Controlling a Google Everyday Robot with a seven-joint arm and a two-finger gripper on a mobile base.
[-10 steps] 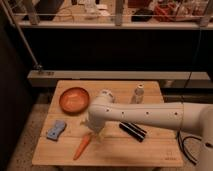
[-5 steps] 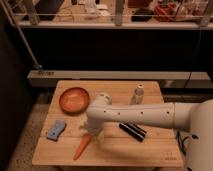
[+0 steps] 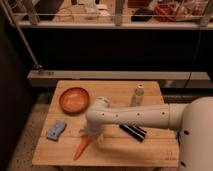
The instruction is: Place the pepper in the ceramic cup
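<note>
The pepper (image 3: 81,148) is a slim orange-red tapered vegetable lying on the wooden table (image 3: 150,150) near the front left, its point toward the front edge. My gripper (image 3: 88,135) hangs from the white arm and is down at the pepper's thick upper end, hiding where they meet.
A round orange bowl (image 3: 74,99) sits at the back left. A blue object (image 3: 56,129) lies at the left edge. A pale shaker (image 3: 139,94) stands at the back right. A black object (image 3: 133,132) lies right of the arm.
My gripper has moved a little down and left, closer onto the pepper's thick end. The pepper and the other things have not moved.
</note>
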